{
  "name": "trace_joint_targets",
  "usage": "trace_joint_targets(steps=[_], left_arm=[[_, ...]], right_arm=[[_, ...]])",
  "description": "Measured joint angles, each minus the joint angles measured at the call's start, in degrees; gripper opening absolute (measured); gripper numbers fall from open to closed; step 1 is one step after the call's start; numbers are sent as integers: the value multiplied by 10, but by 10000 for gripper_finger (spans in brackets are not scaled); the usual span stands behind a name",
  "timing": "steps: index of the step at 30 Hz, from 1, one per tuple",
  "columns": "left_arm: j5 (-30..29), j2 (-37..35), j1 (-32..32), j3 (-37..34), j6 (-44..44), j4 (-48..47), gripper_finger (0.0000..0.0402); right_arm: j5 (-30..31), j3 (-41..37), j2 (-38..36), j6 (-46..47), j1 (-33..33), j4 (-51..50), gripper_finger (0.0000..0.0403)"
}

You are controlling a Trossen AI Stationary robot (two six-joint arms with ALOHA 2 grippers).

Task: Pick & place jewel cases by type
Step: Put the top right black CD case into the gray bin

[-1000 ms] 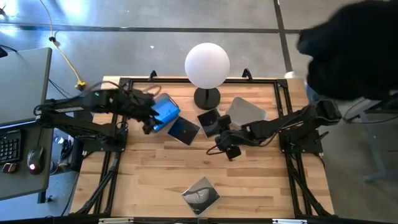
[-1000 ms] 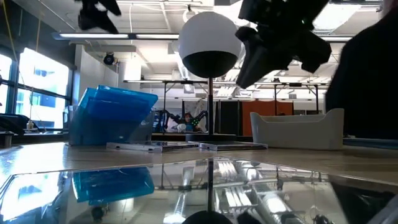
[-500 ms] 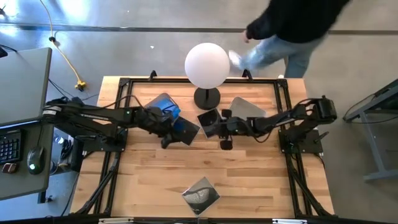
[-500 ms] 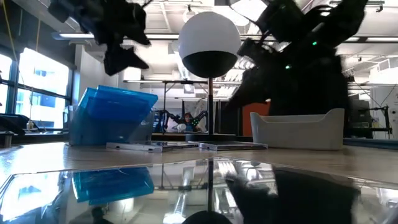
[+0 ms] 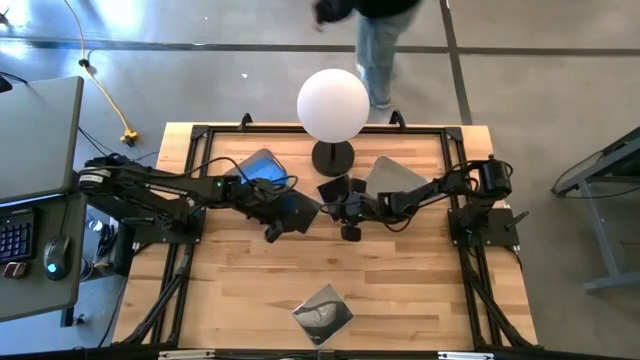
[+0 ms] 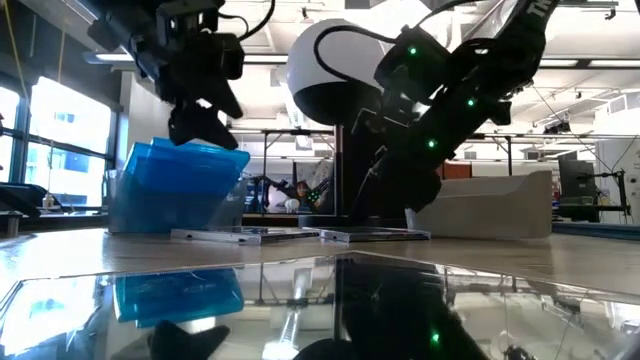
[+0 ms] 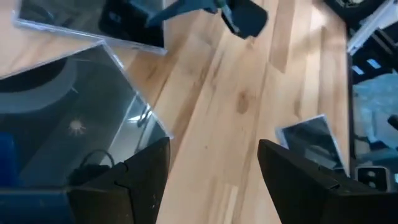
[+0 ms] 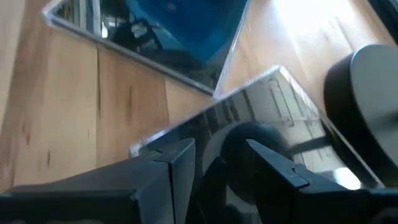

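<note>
Two dark jewel cases lie flat side by side at the table's middle: one (image 5: 298,210) (image 7: 68,127) under my left gripper (image 5: 283,214) (image 7: 214,180), the other (image 5: 335,190) (image 8: 242,134) under my right gripper (image 5: 342,205) (image 8: 221,168). Both grippers are open and point down at their cases. In the low view the left gripper (image 6: 200,110) hangs well above the table and the right gripper (image 6: 390,200) is lower. A third dark case (image 5: 323,313) lies by the near edge. The blue cases (image 5: 268,178) (image 6: 180,185) stand tilted in the left bin.
A lamp with a white globe (image 5: 333,105) and a round dark base (image 5: 333,157) stands just beyond the two cases. A grey bin (image 5: 395,178) sits right of the base. A person (image 5: 375,25) walks past the far edge. Bare wood lies toward the near edge.
My left gripper has moved from above the blue cases' bin toward the table's right and near side, ending over the dark case. My right gripper has moved toward the table's left and down onto the other dark case. The person has crossed behind the table from right to left.
</note>
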Motion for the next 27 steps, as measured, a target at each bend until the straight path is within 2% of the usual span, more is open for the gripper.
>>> trace_joint_targets(steps=[5, 10, 14, 22, 27], left_arm=[[16, 0, 0, -1, 1, 3, 241], [15, 0, 0, -1, 2, 4, 241], [16, 0, 0, -1, 2, 4, 241], [15, 0, 0, -1, 1, 5, 241], [15, 0, 0, -1, -5, 30, 241]], right_arm=[[-26, 7, 0, 11, 8, -35, 133], [2, 6, -13, -68, 34, -50, 133], [-5, 4, -48, -110, 40, -80, 133], [23, 5, -124, -91, 36, -163, 133], [-11, 5, -117, -48, 36, -159, 133]])
